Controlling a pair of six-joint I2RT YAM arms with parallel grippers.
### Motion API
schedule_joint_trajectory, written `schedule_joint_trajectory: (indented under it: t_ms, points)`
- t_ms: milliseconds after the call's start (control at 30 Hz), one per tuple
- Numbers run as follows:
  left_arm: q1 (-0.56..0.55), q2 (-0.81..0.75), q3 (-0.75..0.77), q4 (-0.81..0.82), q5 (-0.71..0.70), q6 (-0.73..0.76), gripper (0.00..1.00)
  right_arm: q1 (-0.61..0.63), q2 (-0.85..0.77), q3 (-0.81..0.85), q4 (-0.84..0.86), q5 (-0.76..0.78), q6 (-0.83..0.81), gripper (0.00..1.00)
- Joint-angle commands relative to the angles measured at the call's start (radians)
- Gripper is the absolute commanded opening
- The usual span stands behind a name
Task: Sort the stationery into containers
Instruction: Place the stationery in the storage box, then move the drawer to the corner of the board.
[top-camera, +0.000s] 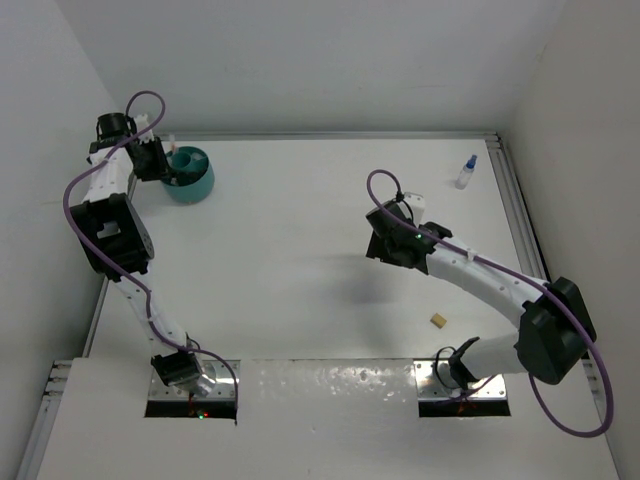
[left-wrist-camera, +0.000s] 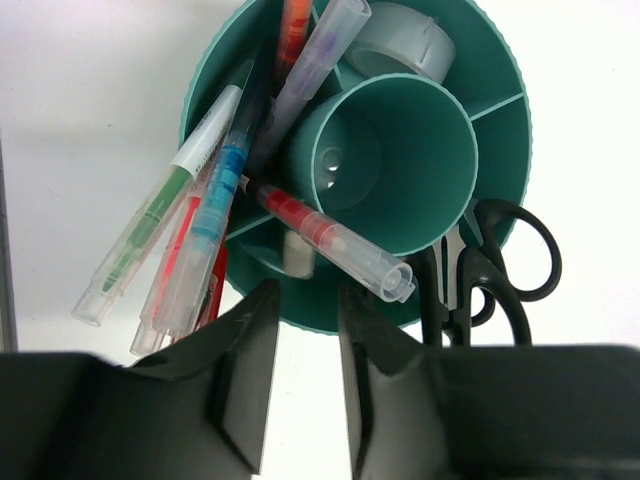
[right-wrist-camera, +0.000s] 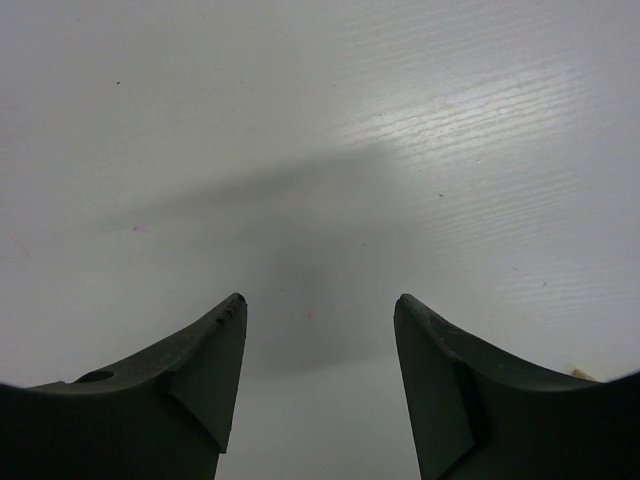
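Well, you have the flat white matte tabletop (top-camera: 300, 250) under both claws. Your right claw (right-wrist-camera: 320, 310) hangs over a bare stretch of it, its two dark wedge-shaped fingers spread wide with nothing between them. Your left claw (left-wrist-camera: 308, 300) shows its black fingers a narrow gap apart and empty, the tips just past the near rim of the round teal plastic desk pot (left-wrist-camera: 500, 130). That pot has a smooth inner cup and thin divider walls.

Ahead and right of the left claw, the black-handled scissors (left-wrist-camera: 505, 260) stand in an outer compartment with their loops out over the rim. Ahead and left, translucent plastic pens lean outward: the green pen (left-wrist-camera: 150, 230) and the blue pen (left-wrist-camera: 215, 225). The red pen (left-wrist-camera: 335, 240) slants across just beyond the fingertips. Farthest from them sits the glossy white tape ring (left-wrist-camera: 405, 45).

Well beyond the right claw stands the small blue-capped clear bottle (top-camera: 466, 172). The little tan block (top-camera: 438, 320) lies behind that claw, toward its base.
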Motion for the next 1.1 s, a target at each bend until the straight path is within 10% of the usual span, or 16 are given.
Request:
schedule_joint_trajectory:
  t_ms: [0, 500, 733, 1067]
  points:
    - [-0.014, 0.014, 0.031, 0.016, -0.001, -0.015, 0.29, 0.013, 0.002, 0.038, -0.003, 0.029, -0.004, 0.6]
    - [-0.001, -0.082, 0.163, 0.007, 0.046, -0.067, 0.34, -0.125, -0.054, 0.051, -0.255, 0.066, 0.049, 0.56]
    - [0.025, -0.217, 0.05, 0.042, 0.115, -0.104, 0.35, -0.505, -0.354, -0.348, -0.211, -0.203, 0.276, 0.71]
    - [0.028, -0.319, -0.072, 0.111, 0.213, -0.17, 0.36, -0.585, -0.619, -0.552, -0.253, -0.174, 0.591, 0.72]
